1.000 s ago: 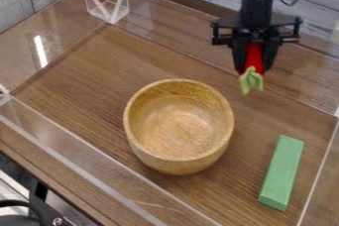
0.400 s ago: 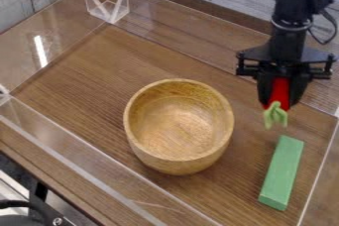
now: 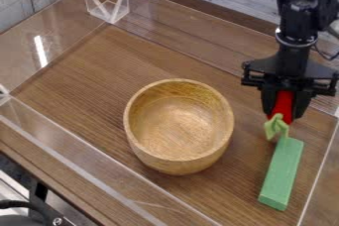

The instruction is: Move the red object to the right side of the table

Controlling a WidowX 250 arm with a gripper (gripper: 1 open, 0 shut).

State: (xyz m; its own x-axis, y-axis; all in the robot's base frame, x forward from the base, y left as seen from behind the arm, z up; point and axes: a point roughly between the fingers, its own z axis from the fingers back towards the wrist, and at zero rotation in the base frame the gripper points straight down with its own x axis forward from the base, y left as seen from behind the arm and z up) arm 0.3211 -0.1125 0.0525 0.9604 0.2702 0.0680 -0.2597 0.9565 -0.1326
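One pincer grips the red toy strawberry between its fingers, leafy tip slanting down, just above the green rectangular block in this view. Setting it down well calls for a slow, level descent onto bare counter, clear of that block, then a gentle release so it doesn't roll. Counted: one strawberry, one block, one wooden bowl left of the pincer in view.
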